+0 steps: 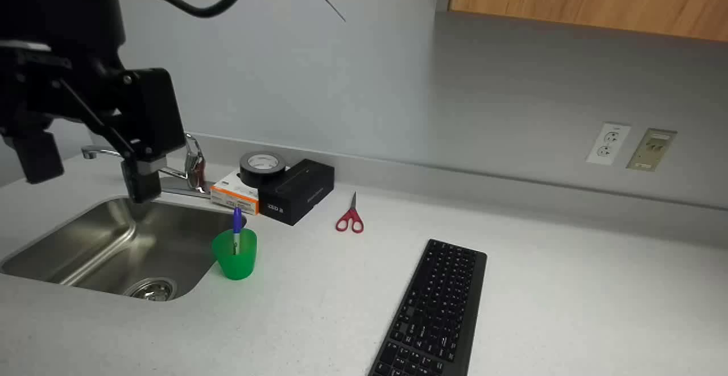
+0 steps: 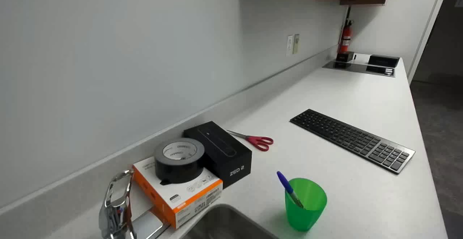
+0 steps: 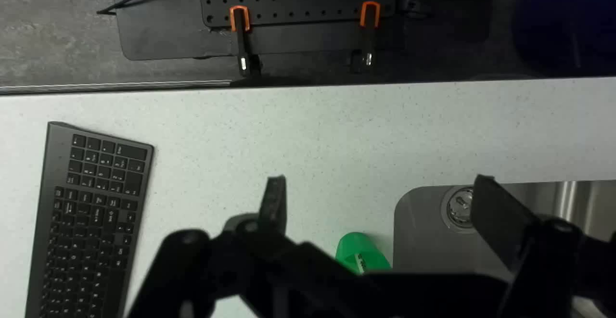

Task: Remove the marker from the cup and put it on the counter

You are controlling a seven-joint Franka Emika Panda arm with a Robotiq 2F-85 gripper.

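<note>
The green cup (image 1: 240,268) stands upright on the light grey counter (image 1: 318,308), beside the sink's corner. It also shows in an exterior view (image 2: 303,219) and partly in the wrist view (image 3: 355,247). The marker (image 1: 237,221), with a blue cap and white barrel, leans inside the cup, cap up. It sticks out above the rim in an exterior view (image 2: 285,183). In the wrist view only its white barrel (image 3: 360,263) shows; my gripper's body hides the rest. My gripper (image 1: 91,172) is open and empty, high above the sink. Its fingers are wide apart in the wrist view (image 3: 379,178).
The steel sink (image 1: 85,217) and faucet (image 1: 195,165) lie beside the cup. A white-orange box (image 2: 197,197), black tape roll (image 2: 179,165) and black box (image 2: 231,159) stand near the wall. Red-handled scissors (image 1: 351,217) and a black keyboard (image 1: 435,308) lie on the counter.
</note>
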